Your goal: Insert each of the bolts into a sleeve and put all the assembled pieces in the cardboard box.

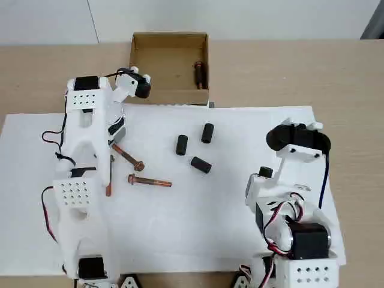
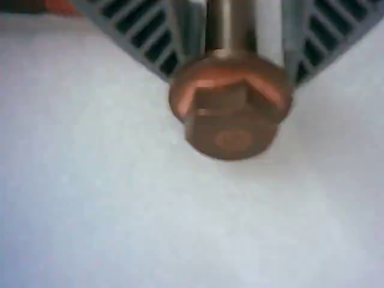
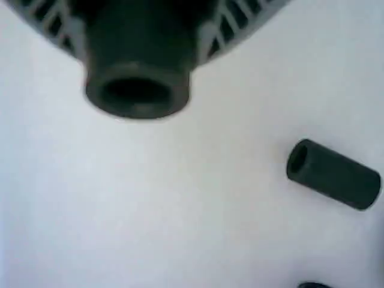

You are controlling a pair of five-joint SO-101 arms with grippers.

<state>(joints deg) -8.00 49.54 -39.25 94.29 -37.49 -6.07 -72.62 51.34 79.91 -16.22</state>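
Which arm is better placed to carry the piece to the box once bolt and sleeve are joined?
Left, likely: the left gripper, shut on a bolt, sits nearer the box; the right gripper, shut on a sleeve, is farther across the paper.

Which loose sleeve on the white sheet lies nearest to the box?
The sleeve closest to the sheet's far edge. The middle sleeve and the near sleeve lie farther from the box.

The white plastic left arm (image 1: 84, 150) and right arm (image 1: 282, 180) carry black motors (image 1: 309, 240), perforated brackets (image 1: 73, 193) and red-and-black cables (image 1: 47, 207).
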